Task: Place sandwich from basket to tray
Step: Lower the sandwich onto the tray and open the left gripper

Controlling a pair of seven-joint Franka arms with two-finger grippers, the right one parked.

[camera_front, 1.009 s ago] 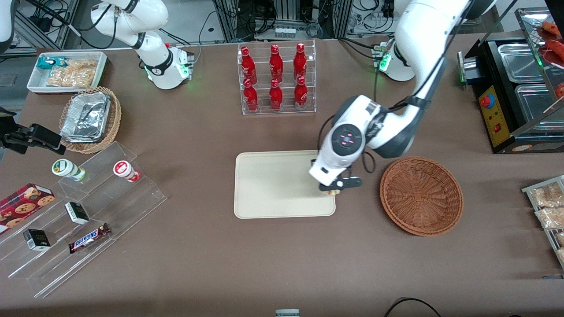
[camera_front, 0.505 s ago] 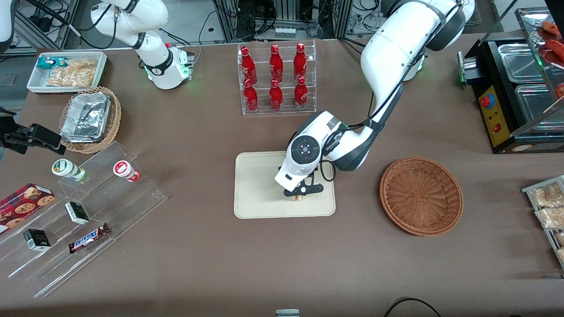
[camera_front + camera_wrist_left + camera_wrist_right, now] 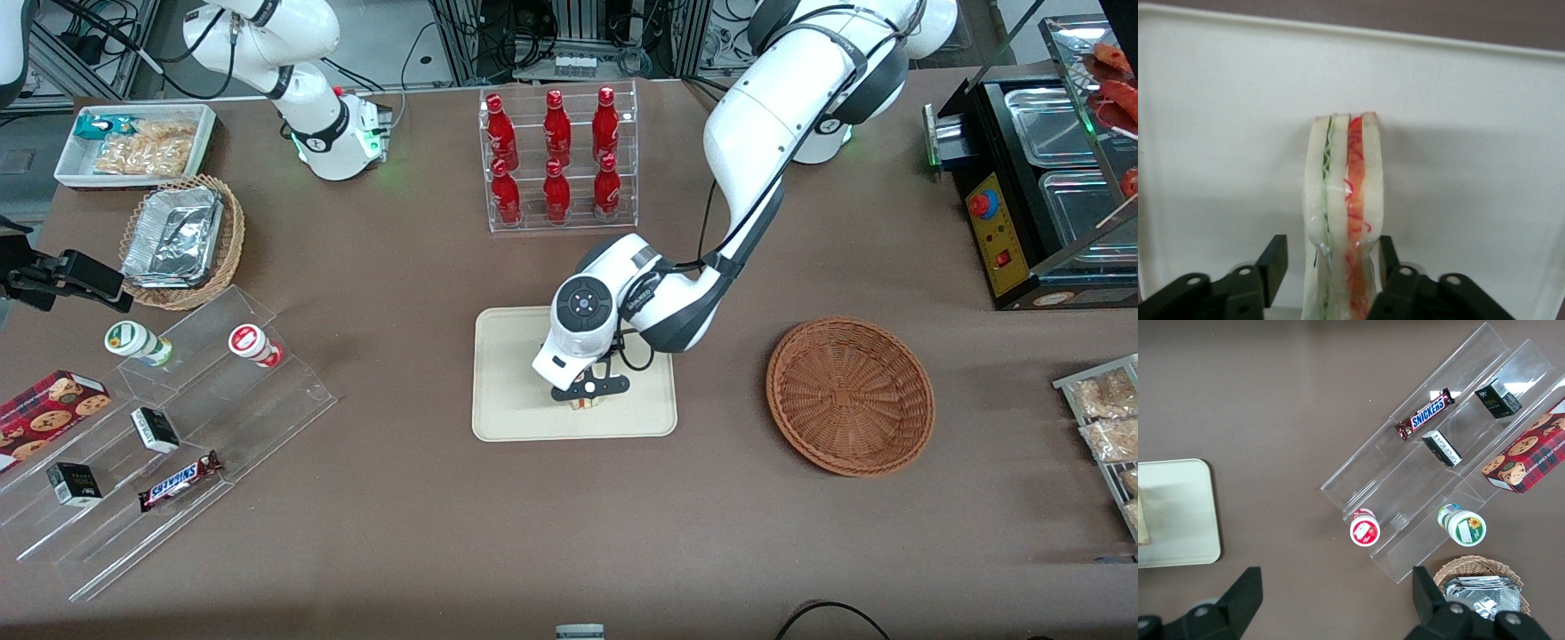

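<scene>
The flat cream-beige rectangular tray (image 3: 516, 382) with its low rim spreads beneath the fingers, its plain surface filling the space under them. The round reddish-brown woven wicker basket (image 3: 850, 396) sits well apart from the fingers, toward the working arm's end of the table, with nothing in it. The left arm's black two-finger gripper (image 3: 587, 397) hangs low over the tray, close above its surface. Between the fingers stands the small clear-wrapped wedge of pale white bread with red and green filling, the sandwich (image 3: 1343, 220), held on edge so that its layers run away from the fingers toward the tray.

The sandwich looks light and soft: the bread will likely squash under a firm pinch, and the clear wrap is probably slippery, so a gentle hold across the flat bread faces near its thick end seems the safest place to take it. That is where it was gripped here.

The fingers (image 3: 1273, 260) are opening to more than the sandwich's thickness, one beside each outer slice, and the wrap bulges slightly just past them. Whether the sandwich's free end already touches the tray cannot be told. By this, the carry is nearly done and the release is under way.
</scene>
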